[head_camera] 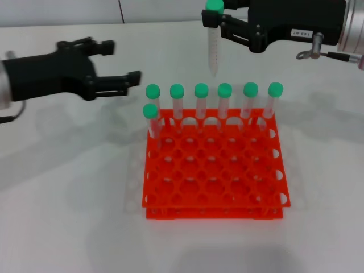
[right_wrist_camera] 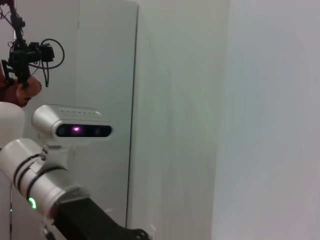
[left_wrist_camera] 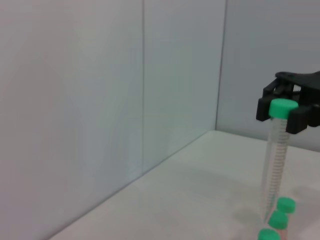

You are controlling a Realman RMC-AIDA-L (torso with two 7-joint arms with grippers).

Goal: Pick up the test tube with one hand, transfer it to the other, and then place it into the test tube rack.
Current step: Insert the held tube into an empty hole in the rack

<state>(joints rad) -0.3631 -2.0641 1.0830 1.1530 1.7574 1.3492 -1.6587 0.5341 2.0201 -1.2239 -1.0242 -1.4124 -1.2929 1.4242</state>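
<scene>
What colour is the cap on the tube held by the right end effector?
Green, clearest in the left wrist view: test tube, right end effector.

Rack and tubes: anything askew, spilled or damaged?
Nothing spilled or broken. The test tube rack sits flat. Six capped tubes fill its back row, a seventh stands one row forward at the left, leaning slightly. The right gripper holds the test tube upright above the back row. The left gripper hangs open, empty.

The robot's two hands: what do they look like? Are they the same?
Nearly. Both are black, angular, two-fingered claws on silver-grey wrists. The right hand has a small white printed label on its body and a metal fitting with a thin cable by its wrist. The left hand has no label; its banded wrist carries a green light.
</scene>
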